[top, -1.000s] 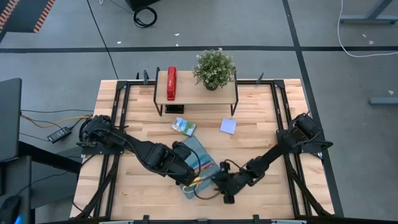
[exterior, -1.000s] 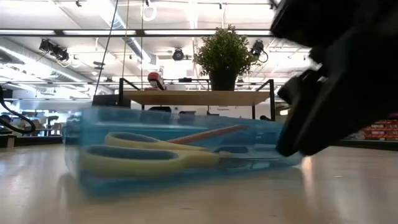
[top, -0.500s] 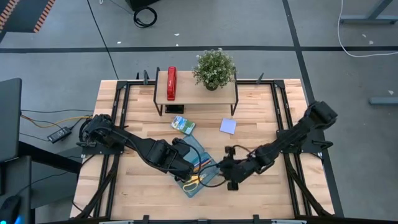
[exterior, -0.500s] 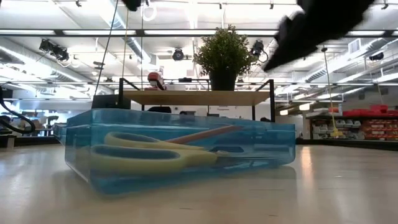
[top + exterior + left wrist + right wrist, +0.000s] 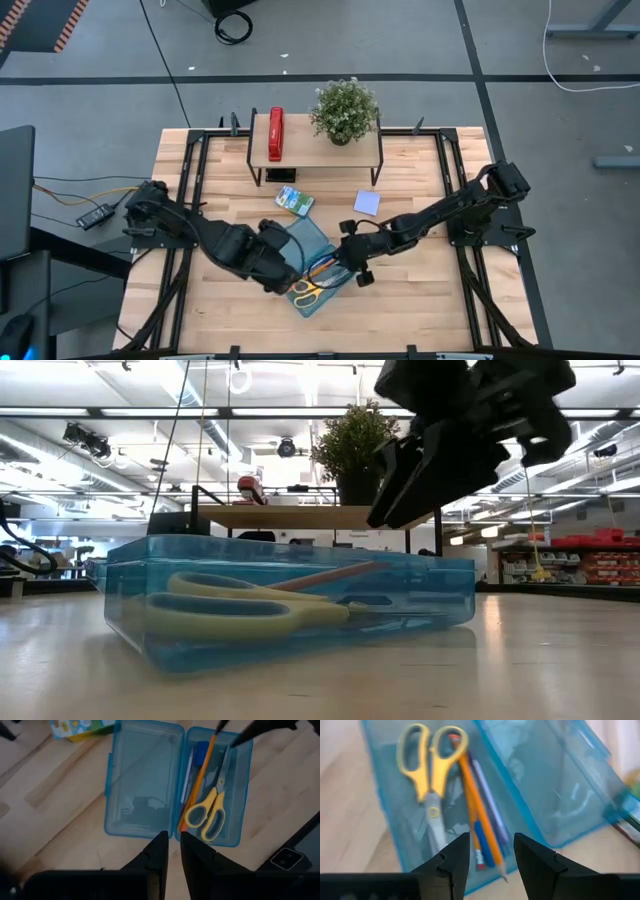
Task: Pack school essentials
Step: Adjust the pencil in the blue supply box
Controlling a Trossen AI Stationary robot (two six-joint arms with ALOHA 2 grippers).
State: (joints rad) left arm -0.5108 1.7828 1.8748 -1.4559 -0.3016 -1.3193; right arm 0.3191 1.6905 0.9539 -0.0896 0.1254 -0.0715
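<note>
A translucent blue hinged case (image 5: 310,262) lies open flat on the table. In its near half lie yellow-handled scissors (image 5: 207,812), orange pencils (image 5: 479,815) and a purple pen (image 5: 490,795); the lid half (image 5: 142,785) holds nothing. My left gripper (image 5: 173,845) hovers above the case's left side (image 5: 283,268), its fingers a narrow gap apart with nothing between them. My right gripper (image 5: 491,855) hangs open over the case's right side (image 5: 345,264), also holding nothing. The green-blue packet (image 5: 295,203) and the lavender sticky-note pad (image 5: 367,203) lie flat on the table beyond the case.
A low wooden shelf (image 5: 315,150) at the far edge carries a red stapler (image 5: 275,134) and a potted plant (image 5: 344,110). Black frame rails run along the table's left and right sides. Bare wood lies near and to the right of the case.
My right gripper has risen from the table near the case's near right corner and gone toward the far edge, rolling as it went, and now hangs over the case. My left gripper has drawn back a little toward the table's left, uncovering the case. The case and its contents have shifted slightly.
</note>
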